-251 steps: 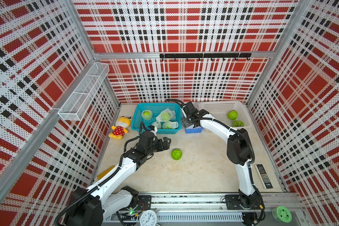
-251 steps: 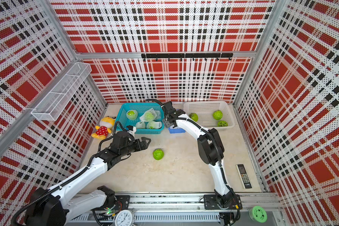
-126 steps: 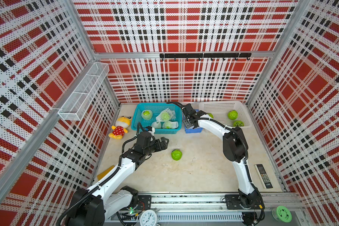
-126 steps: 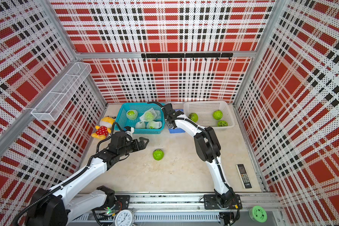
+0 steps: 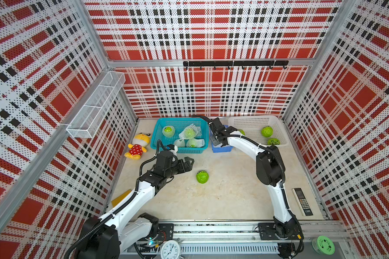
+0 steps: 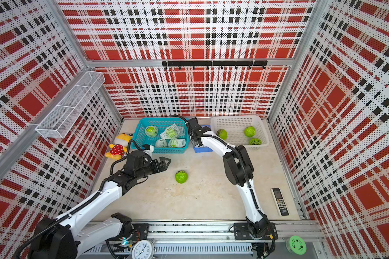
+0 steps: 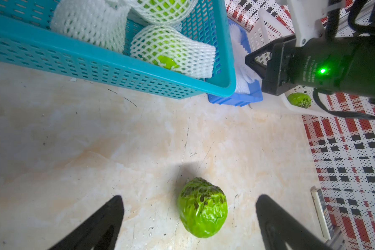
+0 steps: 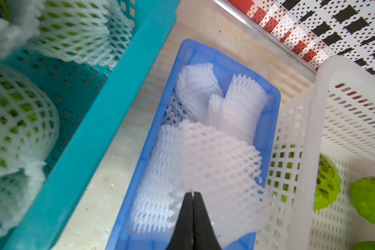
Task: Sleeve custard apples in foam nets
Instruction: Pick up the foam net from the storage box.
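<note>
Across the pale counter [image 7: 95, 140] my left jaws hung spread by the bare custard apple [image 7: 202, 207], while my right jaws pinched a foam net [image 8: 214, 160] by its rim alone in the blue bin [image 8: 158, 121], likely to slip.

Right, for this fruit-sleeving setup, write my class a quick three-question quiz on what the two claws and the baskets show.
1. True or false: the right claw is shut on a foam net at the blue bin.
2. Pick one. The left claw is: A) open, apart from the loose custard apple; B) shut on that fruit; C) shut on a foam net.
3. How many bare custard apples lie in the white basket?
Key: 1 true; 2 A; 3 three.
</note>
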